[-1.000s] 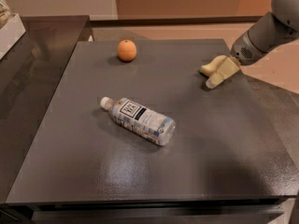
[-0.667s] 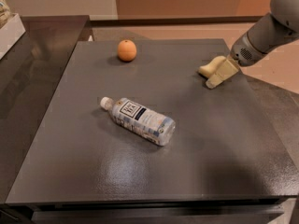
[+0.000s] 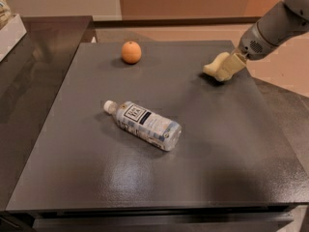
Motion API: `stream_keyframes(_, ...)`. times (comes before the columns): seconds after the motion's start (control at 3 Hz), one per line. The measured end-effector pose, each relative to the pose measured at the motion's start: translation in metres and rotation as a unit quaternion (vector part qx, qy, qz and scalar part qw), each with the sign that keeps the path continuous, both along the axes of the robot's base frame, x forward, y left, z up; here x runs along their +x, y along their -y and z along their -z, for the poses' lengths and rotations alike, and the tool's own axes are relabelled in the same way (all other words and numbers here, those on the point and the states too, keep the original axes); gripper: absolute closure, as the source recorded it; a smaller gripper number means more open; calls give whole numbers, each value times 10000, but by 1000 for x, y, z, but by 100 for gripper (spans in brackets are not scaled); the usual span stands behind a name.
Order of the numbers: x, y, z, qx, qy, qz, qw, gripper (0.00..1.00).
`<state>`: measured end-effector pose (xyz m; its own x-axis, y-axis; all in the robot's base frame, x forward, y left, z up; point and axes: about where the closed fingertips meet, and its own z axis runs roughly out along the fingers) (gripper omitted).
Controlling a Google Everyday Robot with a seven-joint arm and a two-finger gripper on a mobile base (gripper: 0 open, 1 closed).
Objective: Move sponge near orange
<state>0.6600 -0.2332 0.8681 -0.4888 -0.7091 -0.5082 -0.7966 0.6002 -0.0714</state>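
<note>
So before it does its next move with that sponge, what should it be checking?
1. Sponge found: ok. It is the pale pad at the tip of the gripper, at the rear right of the table.
2. Firm hold on the sponge: cannot tell. The pad and the gripper blend together.
3. Orange found: ok. It stands free at the rear left.
4. Way from sponge to orange: ok. Nothing lies between them along the rear.
5. Water bottle out of the way: ok. It lies on its side further forward, mid-table.
6. Sponge near orange: not ok. They are far apart.
</note>
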Motion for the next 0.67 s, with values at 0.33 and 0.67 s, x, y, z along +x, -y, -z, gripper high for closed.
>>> stream_keyframes(0.33,13,-32,-26,-31,218,-394,9990,96)
stream_keyframes(0.67,33,-79,-35,-114,320,-923,9951,100)
